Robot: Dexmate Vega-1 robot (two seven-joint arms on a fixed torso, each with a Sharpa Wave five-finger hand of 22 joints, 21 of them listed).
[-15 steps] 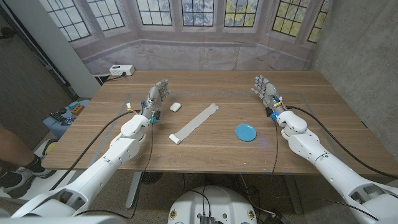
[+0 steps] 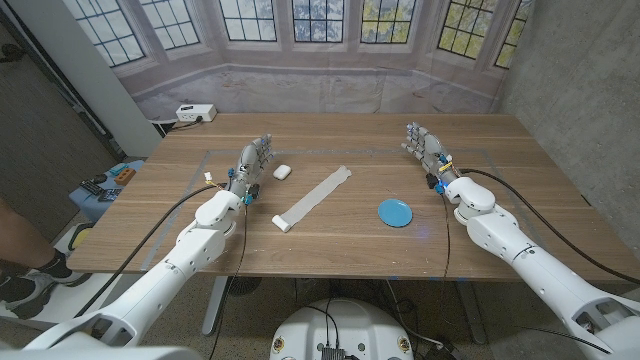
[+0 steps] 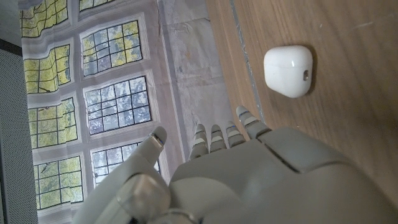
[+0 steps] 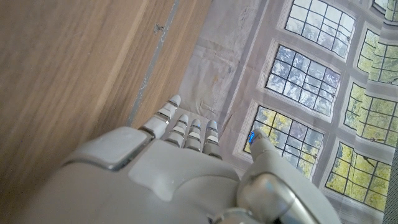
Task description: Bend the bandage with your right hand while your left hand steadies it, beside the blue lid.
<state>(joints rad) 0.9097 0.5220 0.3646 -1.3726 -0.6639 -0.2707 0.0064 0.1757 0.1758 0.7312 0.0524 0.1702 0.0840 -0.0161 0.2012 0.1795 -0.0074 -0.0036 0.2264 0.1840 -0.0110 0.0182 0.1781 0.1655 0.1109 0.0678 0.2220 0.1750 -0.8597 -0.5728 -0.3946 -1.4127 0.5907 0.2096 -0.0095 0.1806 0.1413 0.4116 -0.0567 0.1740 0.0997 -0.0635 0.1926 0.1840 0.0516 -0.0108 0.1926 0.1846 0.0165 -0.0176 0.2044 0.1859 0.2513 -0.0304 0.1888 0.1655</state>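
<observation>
We see the left hand (image 2: 250, 162) w/ fingers spread apart and reaching toward the table's far edge, holding nothing; it stands near the table's left side, its white arm coming in from the near-left corner. In the left wrist view the hand (image 3: 249, 180) shows its palm side, fingers apart, empty, w/ a small white case (image 3: 288, 70) lying on the wood just beyond the fingertips, not touching them. In the head view that white case (image 2: 281, 171) sits just beside the left hand, toward the table's middle.

The right hand (image 2: 424, 145) is likewise spread and empty, fingers pointing to the far edge, near the table's right side; its arm comes in from the near-right corner. In the right wrist view the hand (image 4: 186, 168) shows fingers apart, holding nothing.

The bandage (image 2: 312, 199) lies flat as a long pale strip, diagonal across the table's (image 2: 330, 135) middle, one end rolled toward the near edge. Neither hand touches it. The blue lid (image 2: 395, 212) lies near the bandage, toward the right side, apart from it.
</observation>
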